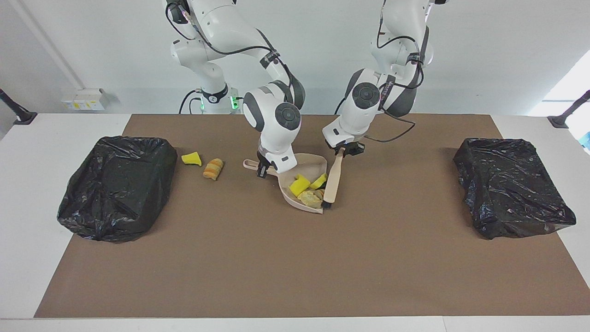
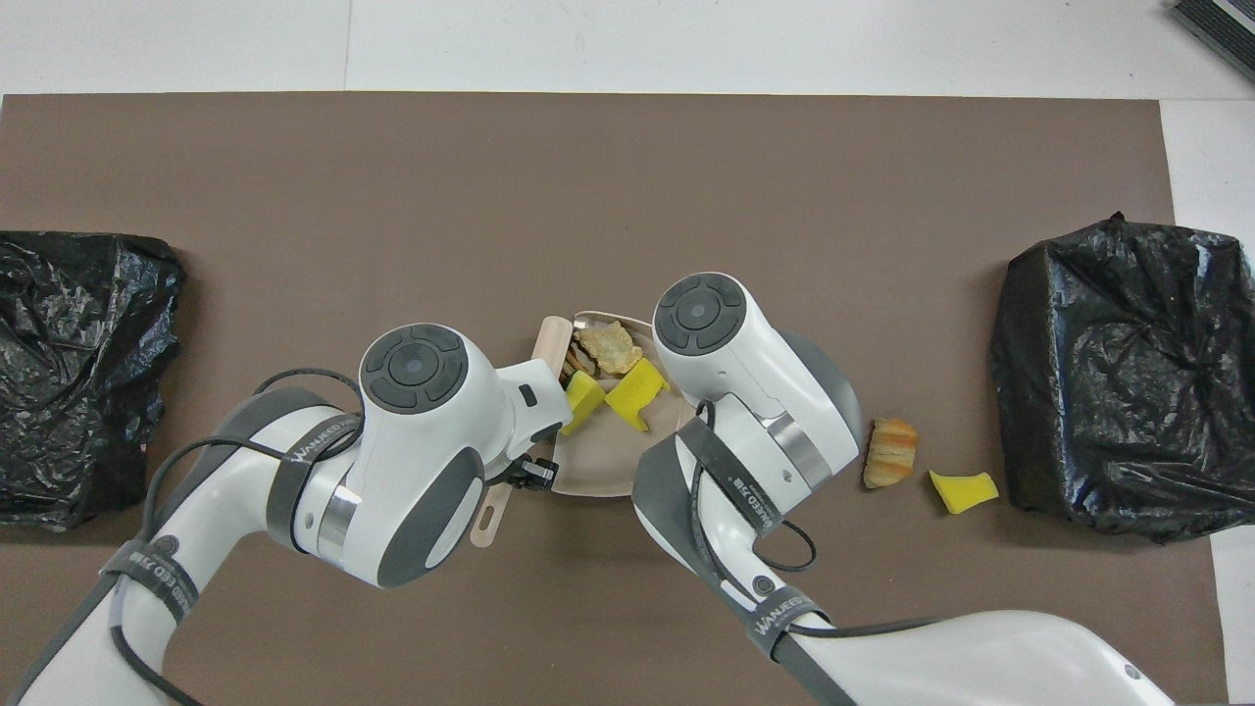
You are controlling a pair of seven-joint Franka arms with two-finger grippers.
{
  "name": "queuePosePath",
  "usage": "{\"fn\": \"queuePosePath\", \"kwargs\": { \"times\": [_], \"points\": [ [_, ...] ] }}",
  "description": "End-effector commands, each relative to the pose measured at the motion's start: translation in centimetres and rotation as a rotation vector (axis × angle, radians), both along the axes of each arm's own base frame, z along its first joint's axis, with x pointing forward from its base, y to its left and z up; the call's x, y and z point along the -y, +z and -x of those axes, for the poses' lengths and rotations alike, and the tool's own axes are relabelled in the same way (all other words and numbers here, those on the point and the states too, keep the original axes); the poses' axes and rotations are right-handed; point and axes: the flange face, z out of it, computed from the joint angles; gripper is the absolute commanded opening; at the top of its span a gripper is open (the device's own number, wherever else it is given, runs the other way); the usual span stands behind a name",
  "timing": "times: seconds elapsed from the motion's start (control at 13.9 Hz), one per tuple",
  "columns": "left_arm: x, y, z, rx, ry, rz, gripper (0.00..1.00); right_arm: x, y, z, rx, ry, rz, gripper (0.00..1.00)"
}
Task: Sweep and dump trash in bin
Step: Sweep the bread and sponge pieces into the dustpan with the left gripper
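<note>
Brown-matted desk [image 1: 295, 276]: left end effector [image 1: 343, 150] clamps tan hand brush [image 1: 333, 182], right end effector [image 1: 262, 169] grips beige plastic dustpan [image 1: 295, 196] handle; yellow sponge and bread-like trash [image 1: 306, 190] sits in pan, brush flush against its open edge toward left arm.

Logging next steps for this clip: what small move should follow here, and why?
Probably the left gripper draws the brush back off the dustpan: the sponge pieces and bread lumps already lie in it, held by the right gripper.

Brown mat [image 1: 295, 267] on white table [image 1: 27, 184]
</note>
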Motion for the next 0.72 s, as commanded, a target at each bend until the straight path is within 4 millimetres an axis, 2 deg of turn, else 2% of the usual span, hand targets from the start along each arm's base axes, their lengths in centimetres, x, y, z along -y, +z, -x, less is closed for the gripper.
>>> {"fn": "queuePosePath", "kwargs": {
  "times": [0.0, 0.36, 0.5, 0.65],
  "points": [
    [0.0, 0.7, 1.6, -0.053, -0.007, 0.014, 0.00, 0.2, -0.7, 0.6, 0.004, -0.026, -0.022, 0.00],
    [0.9, 1.1, 2.4, -0.138, 0.067, 0.104, 0.00, 0.7, -0.7, 0.3, -0.004, -0.005, -0.028, 0.00],
    [0.9, 2.5, 2.1, -0.133, 0.099, 0.151, 0.00, 1.1, -0.7, 0.1, -0.012, 0.016, -0.034, 0.00],
    [-0.6, 4.7, 1.7, -0.105, 0.097, 0.179, 0.00, 1.7, -0.3, -0.5, -0.011, 0.033, -0.045, 0.00]
  ]
}}
